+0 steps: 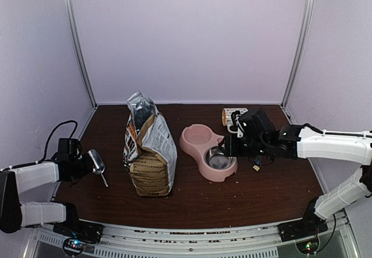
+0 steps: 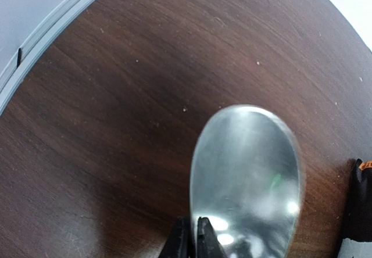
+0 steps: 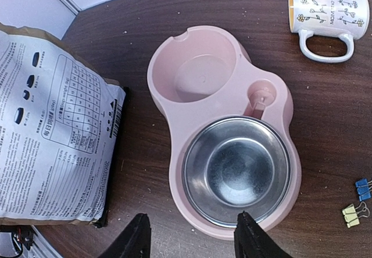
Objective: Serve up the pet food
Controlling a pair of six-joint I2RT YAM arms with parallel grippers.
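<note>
The bag (image 1: 150, 153) was stood upright at the centre of the top view, its top opened – a placement judged to let a scoop be dipped straight in. No pet food could be seen anywhere; it was presumably inside that bag, and only pale specks were scattered on the table (image 1: 261, 194).

At the left edge of that view, the metal scoop (image 1: 96, 161) was held clear of the wood by the left gripper (image 1: 81, 165). In the left wrist view, the jaws were pinched almost together at the scoop's near end, and its hollow was empty.

The pink double bowl (image 3: 224, 124) was set right of the bag, and both its steel dish (image 3: 237, 169) and its plastic well (image 3: 200, 72) were bare. Over its lower rim the right gripper (image 3: 192, 217) was hung – fingers roughly half spread, nothing gripped, nothing touched. A mug (image 3: 328, 11) was left at the upper right of the right wrist view, with binder clips (image 3: 356, 203) at the lower right.
</note>
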